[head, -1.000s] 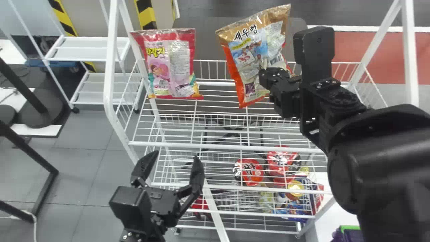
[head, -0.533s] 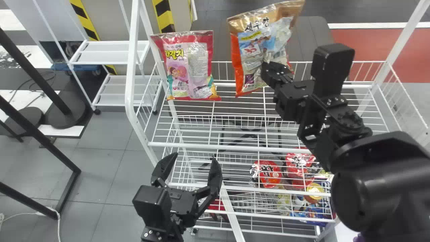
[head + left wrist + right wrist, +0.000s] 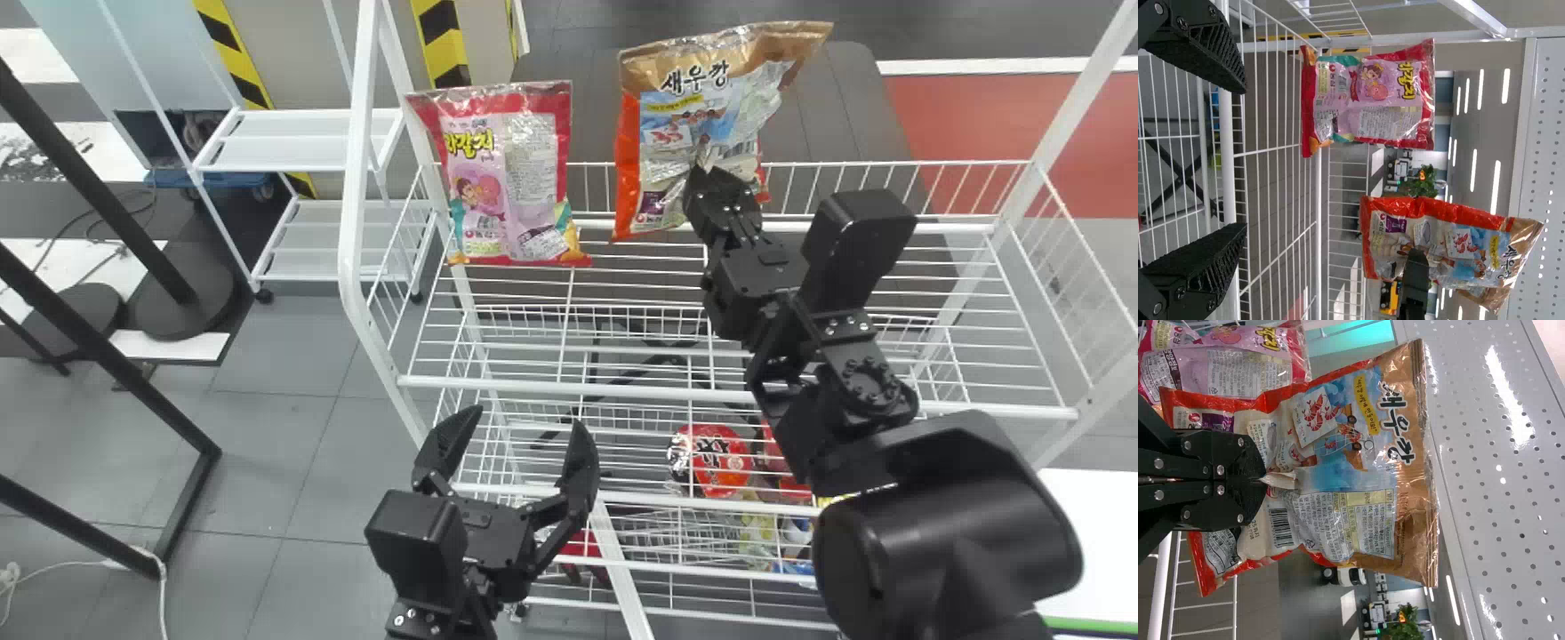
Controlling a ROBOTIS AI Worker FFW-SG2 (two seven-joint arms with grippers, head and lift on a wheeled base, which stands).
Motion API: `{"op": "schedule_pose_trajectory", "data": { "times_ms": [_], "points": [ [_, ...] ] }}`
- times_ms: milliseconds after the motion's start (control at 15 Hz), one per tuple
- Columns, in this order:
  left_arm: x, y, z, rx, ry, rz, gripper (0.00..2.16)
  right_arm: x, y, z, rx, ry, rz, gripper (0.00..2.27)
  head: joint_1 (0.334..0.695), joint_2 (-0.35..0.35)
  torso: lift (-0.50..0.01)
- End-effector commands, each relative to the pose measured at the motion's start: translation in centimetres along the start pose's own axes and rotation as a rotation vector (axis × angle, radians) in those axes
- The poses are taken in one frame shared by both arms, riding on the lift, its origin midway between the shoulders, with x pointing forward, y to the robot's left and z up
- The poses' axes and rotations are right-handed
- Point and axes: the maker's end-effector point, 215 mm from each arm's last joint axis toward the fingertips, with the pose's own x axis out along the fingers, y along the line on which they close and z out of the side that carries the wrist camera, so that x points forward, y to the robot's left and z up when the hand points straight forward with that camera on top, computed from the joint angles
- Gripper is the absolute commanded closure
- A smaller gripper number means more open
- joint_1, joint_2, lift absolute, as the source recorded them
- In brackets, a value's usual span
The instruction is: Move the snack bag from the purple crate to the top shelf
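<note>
Nearest: left claw [image 3: 520,427], spread wide, nothing between its fingers, pointing at the shelf front. Just beyond it, the white front rail [image 3: 622,391] of the wire top shelf. Lower down, to the right of this claw, a red round pack [image 3: 716,458] behind the wires on a lower level.

Farther out, right claw [image 3: 702,182], narrow, pinching a fold of the snack bag [image 3: 680,133] near mid-face. Bag is orange with a brown end, brown end up, tilted, over the far side of the top shelf; cannot tell whether its lower edge touches the wires. Grey perforated panel [image 3: 1498,453] past the bag's brown end, ahead of the claw.

Pink bag [image 3: 511,169] to the left of the right claw, near-upright at the shelf's far side, apart from the held bag in head view.

Farther, left of both claws: white wheeled rack [image 3: 293,138], then a yellow-and-black striped post [image 3: 440,40].
</note>
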Motion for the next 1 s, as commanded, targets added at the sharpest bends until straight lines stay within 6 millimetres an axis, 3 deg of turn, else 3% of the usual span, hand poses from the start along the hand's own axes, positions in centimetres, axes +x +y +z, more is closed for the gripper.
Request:
{"op": "schedule_pose_trajectory", "data": {
  "times_ms": [0, 533, 933],
  "points": [
    [-0.1, 0.0, -0.1, 0.0, 0.001, 0.001, 0.1, 0.7, -0.7, -0.6, 0.028, -0.02, -0.011, 2.13, 0.695, 0.112, 0.0],
    [-0.1, -0.2, -0.3, 0.0, 0.0, -0.003, 0.1, 2.7, -3.7, -3.6, 0.069, 0.001, -0.063, 2.13, 0.695, 0.085, 0.0],
    [-0.2, -0.1, -0.4, -0.001, -0.002, -0.003, 0.1, 3.9, -4.4, -5.7, 0.065, 0.025, -0.067, 2.13, 0.695, 0.079, 0.0]
  ]
}}
